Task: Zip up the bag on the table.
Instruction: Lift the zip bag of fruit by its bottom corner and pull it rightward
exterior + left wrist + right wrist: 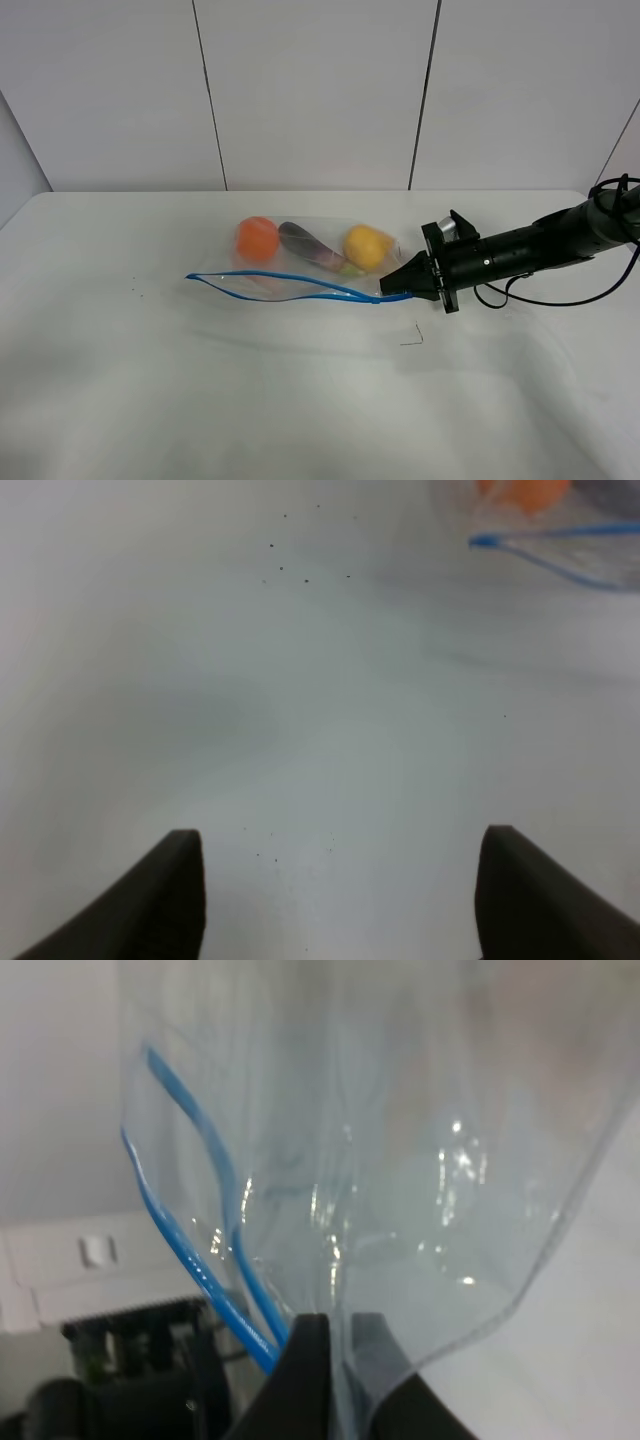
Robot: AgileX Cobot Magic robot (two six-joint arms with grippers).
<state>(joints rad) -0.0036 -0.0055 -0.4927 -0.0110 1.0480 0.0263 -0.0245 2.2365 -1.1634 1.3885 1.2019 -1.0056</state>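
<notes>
The bag (300, 262) lay near the middle of the worktop (200, 400), its blue zip strip (290, 290) along the edge nearest the camera. Through the clear film showed an orange (257, 238) at the left, a purple eggplant (308, 246) in the middle and a yellow fruit (366, 247) at the right, all lying toward the far side, away from the strip. The right end effector (400, 284) was clamped on the right end of the strip. Its wrist view showed the two blue tracks (200, 1260) meeting at the pinch and spreading apart beyond it, so the mouth looked open along most of its length. The left end effector (340, 832) hung with its jaws wide apart over bare worktop, holding nothing, with the bag's left corner (560, 550) well ahead of it. The main risk was that the bag was held at one end only: a pull or slide along the strip would likely drag the whole light bag across the smooth worktop instead of pressing the tracks together. The thin, glossy film could also slip out of the pinch, or the tracks could meet misaligned and leave gaps. If the bag were tugged or tilted, the round fruit could roll toward the open mouth and block the seal.
</notes>
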